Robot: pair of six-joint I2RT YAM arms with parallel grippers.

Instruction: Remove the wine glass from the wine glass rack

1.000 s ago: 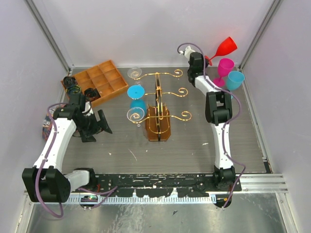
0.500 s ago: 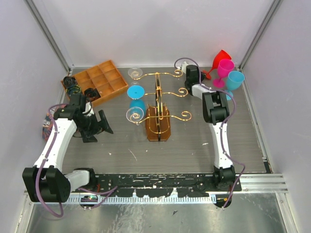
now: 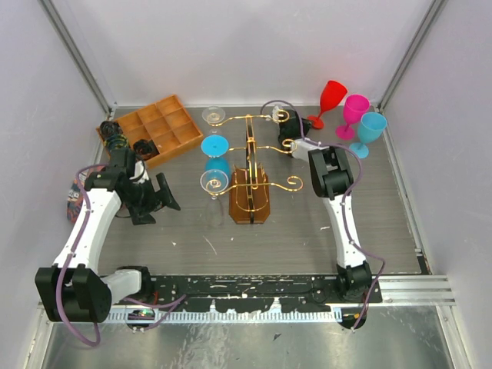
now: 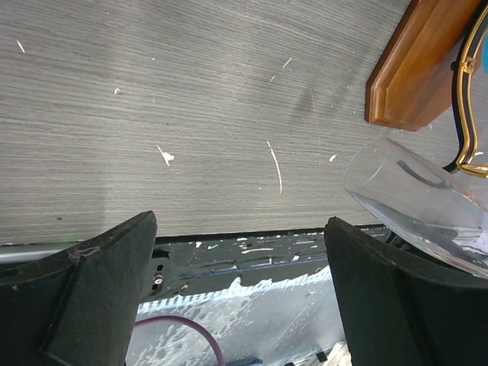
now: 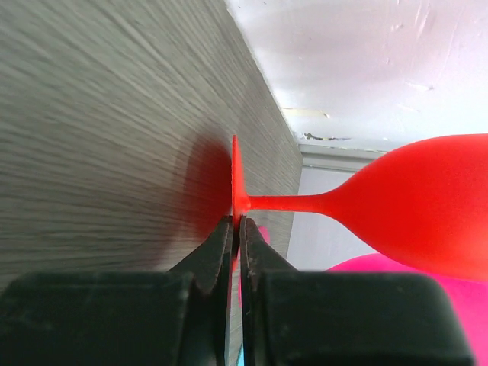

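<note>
Foot of red glass [image 5: 412,206] sits pinched in closed right hand [image 5: 238,226]; left hand [image 4: 240,259] stands wide, empty. Likely light, slick plastic; stem holds surer.

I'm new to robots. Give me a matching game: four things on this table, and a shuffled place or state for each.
1 red wine glass
2 left gripper
3 wine glass rack
4 compartmented tray

A open, holding nothing
B in the centre
C at the far left
D foot pinched by the right gripper

Pairs: 1-D, 2-A, 3-B, 4-C
</note>
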